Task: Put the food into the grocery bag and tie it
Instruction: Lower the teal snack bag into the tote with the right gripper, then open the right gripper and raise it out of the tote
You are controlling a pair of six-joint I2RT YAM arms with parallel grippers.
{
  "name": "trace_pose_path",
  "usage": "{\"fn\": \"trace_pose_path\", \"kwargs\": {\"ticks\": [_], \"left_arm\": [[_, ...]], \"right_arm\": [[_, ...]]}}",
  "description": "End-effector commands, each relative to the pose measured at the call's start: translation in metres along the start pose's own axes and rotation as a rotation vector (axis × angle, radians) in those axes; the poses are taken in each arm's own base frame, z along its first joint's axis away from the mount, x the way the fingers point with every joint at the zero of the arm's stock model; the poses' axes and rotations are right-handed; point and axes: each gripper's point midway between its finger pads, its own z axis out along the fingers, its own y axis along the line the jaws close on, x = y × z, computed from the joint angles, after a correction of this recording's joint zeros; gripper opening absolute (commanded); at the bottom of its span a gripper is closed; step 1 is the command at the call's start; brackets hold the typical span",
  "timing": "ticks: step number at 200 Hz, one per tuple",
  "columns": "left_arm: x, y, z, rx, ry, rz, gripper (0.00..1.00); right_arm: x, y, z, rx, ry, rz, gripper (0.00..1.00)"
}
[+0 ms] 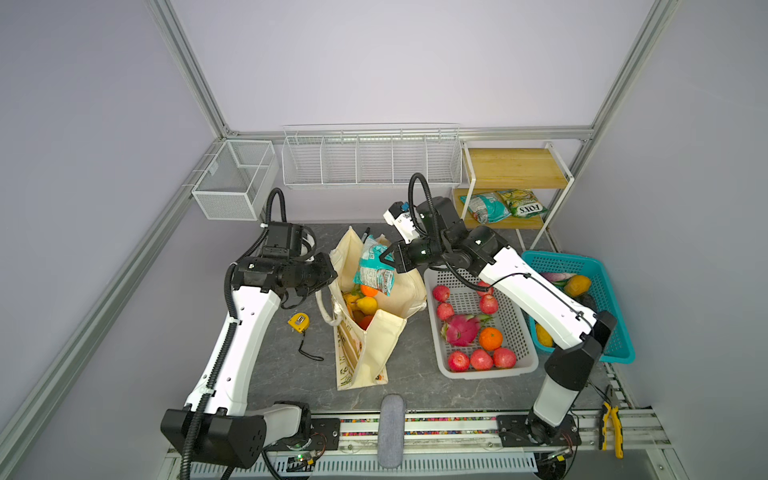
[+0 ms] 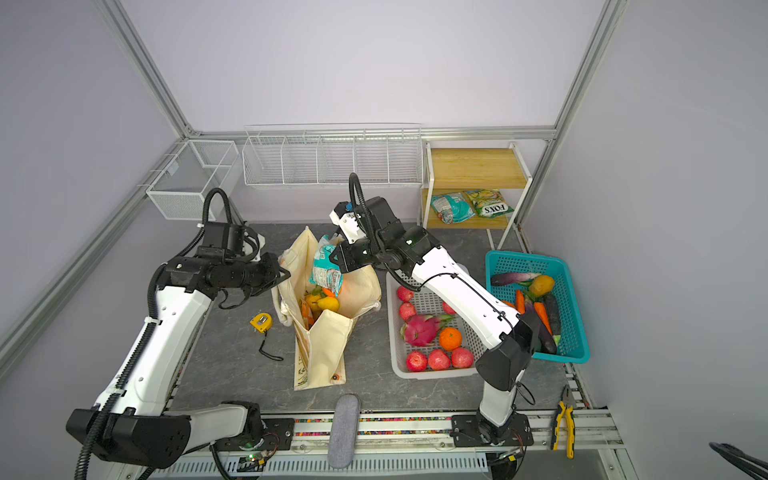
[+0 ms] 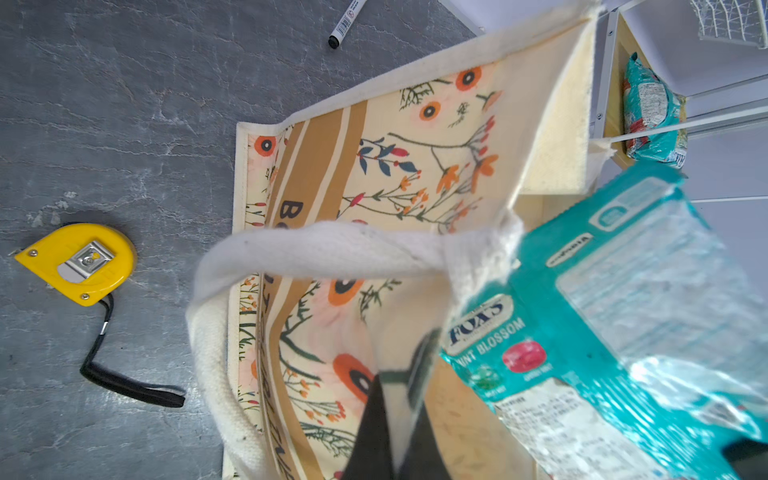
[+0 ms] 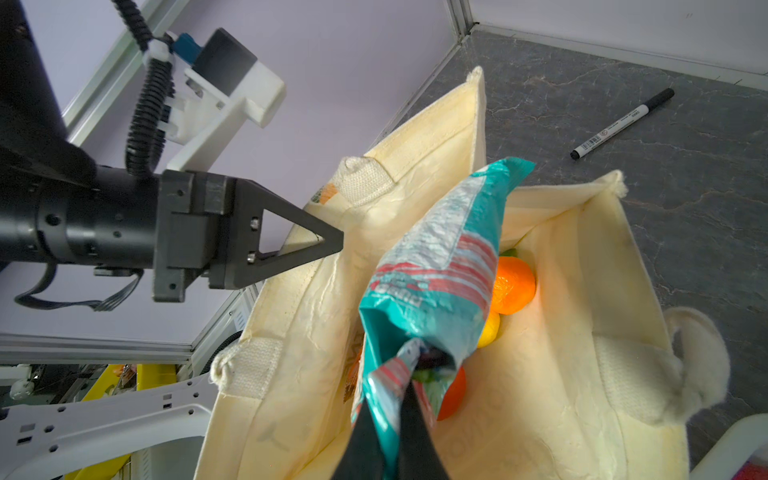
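Right wrist: right tool pinches teal packet over grocery bag.

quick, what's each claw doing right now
left claw: shut on the rim of the grocery bag
right claw: shut on the teal snack packet

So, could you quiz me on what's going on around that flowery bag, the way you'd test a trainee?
1. True or false: the right gripper is empty.
2. Which holds the dragon fruit? A. teal basket B. white basket C. wooden shelf
3. Fill in: the left gripper is shut on the rim of the ____.
Key: 1. False: the right gripper is shut on the teal packet, above the open grocery bag. 2. B. 3. grocery bag.
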Motion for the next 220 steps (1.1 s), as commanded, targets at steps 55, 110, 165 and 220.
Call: {"fn": "trace_pose_path", "kwargs": {"ticks": [55,110,165,220], "left_arm": [[-0.021,-0.026,-0.01,0.075,-0.062,0.052,0.0],[-0.018,-0.026,-0.01,0.075,-0.055,0.051,0.0],[-0.017,-0.026,-0.011,0.076,-0.052,0.055,0.0],[-0.017,-0.025,-0.011,0.069,-0.051,0.068,0.0]], "right_arm": [[0.017,0.001,0.066,-0.037,0.059,-0.044,0.07],[0.035,0.02,0.1,-0.053,0.124,-0.116,0.07],[0.055,-0.001,0.137,-0.019,0.177,-0.082,0.07],[0.09,-0.016,0.161,0.0,0.268,-0.033,0.15]]}}
